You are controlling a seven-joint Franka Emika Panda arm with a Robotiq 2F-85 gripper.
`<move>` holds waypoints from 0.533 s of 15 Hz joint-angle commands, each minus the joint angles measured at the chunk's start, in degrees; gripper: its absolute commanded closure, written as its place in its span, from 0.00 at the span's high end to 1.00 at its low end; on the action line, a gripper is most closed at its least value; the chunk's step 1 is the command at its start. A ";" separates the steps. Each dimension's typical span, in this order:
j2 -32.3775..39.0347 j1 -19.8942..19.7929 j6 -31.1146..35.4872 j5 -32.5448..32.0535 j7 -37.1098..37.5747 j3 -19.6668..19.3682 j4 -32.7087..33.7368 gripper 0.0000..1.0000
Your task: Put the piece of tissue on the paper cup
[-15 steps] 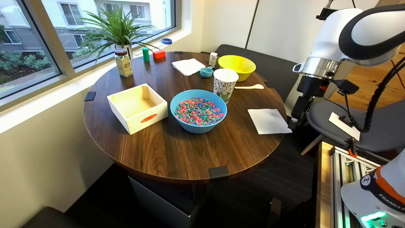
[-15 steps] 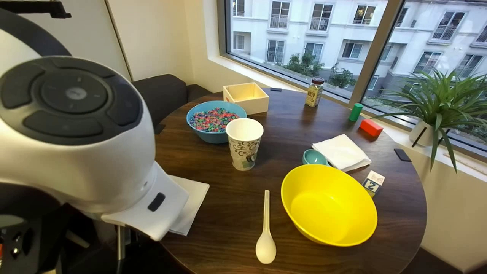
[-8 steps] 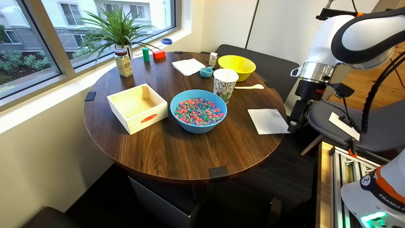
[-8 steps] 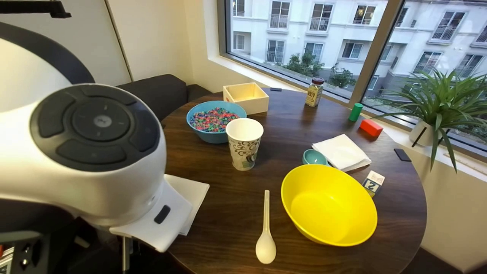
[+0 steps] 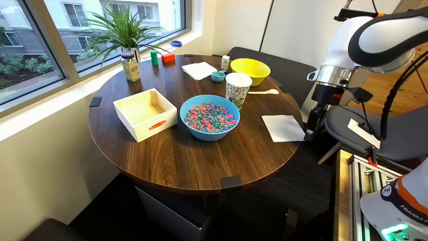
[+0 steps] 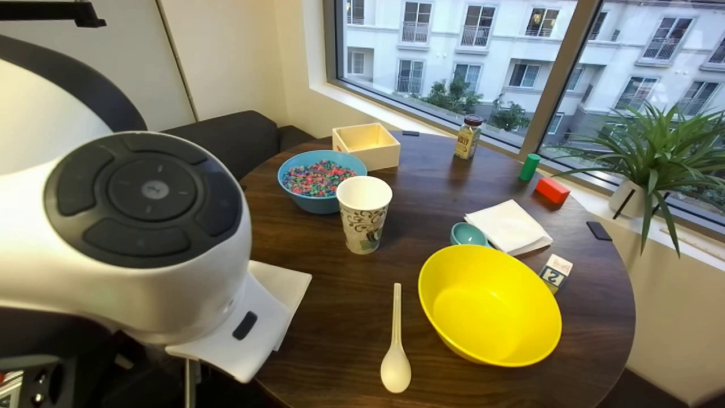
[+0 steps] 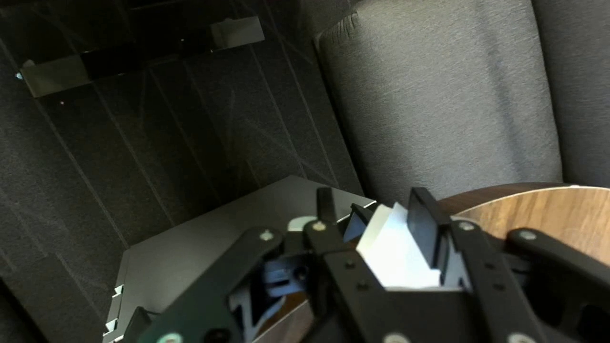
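The piece of tissue, a flat white square, lies at the table's edge with one corner reaching my gripper. In the wrist view the tissue shows between my gripper's fingers, which stand apart with a gap on its left side. Its near part is hidden by the gripper body. In an exterior view the arm covers much of the tissue and hides the fingertips. The paper cup, whitish with a dark swirl print, stands upright farther in on the table, away from the gripper, and shows in both exterior views.
Beside the cup stand a blue bowl of coloured beads and a white plastic spoon. A yellow bowl, small teal cup and folded white napkin are farther along. A wooden box sits beyond the blue bowl.
The arm has shifted a little inward toward the table and slightly down, so the fingertips now sit at the tissue's corner. Tissue and cup have stayed put.
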 commanded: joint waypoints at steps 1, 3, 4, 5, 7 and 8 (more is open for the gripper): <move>0.49 -0.46 0.82 0.94 -1.38 -0.21 0.08 0.14; 0.55 -0.44 1.23 1.08 -1.86 -0.35 0.12 0.01; 0.61 -0.39 1.37 1.20 -2.20 -0.48 0.14 0.00; 0.70 -0.36 1.51 1.31 -2.55 -0.63 0.16 0.00; 0.76 -0.37 1.95 1.47 -3.10 -0.94 0.17 0.00; 0.71 -0.35 2.16 1.49 -3.29 -1.04 0.17 0.00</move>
